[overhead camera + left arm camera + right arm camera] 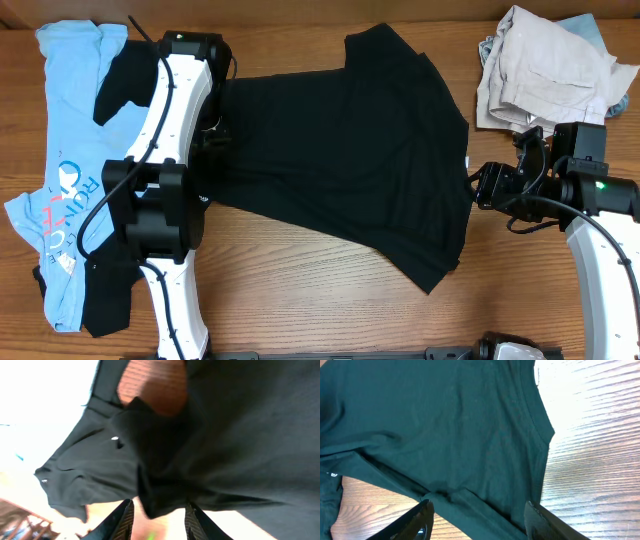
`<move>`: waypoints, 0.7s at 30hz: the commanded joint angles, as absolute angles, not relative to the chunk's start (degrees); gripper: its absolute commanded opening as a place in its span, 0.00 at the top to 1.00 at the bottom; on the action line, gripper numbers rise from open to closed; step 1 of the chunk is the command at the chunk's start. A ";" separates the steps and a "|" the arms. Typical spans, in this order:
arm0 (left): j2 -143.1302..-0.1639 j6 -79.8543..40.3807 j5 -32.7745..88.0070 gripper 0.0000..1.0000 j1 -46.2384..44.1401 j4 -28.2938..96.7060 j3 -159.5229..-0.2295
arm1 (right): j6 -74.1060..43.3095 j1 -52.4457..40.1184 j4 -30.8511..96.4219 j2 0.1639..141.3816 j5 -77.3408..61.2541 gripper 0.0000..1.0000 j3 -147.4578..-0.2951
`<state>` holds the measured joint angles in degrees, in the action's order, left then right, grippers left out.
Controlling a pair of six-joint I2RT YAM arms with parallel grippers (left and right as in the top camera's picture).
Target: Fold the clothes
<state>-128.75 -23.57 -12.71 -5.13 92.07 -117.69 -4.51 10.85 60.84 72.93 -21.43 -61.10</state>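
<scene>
Black T-shirt (350,150) lies spread on the counter (300,300); with the left end effector (160,521) parted around a bunched edge and the right end effector (477,516) open above the collar (538,427), pinch single layers squarely before folding.

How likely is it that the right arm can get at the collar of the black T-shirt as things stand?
Very likely yes: the right gripper stands open close to the collar of the black T-shirt, with nothing lying between them.
</scene>
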 commanded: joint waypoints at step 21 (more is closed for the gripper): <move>-127.20 -25.26 -12.75 0.75 -4.80 92.09 -118.98 | -4.54 10.94 59.81 72.88 -21.06 0.37 -60.71</move>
<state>-128.75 -25.52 -10.26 -5.13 91.96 -117.75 -4.47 10.83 60.10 72.93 -21.43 -61.10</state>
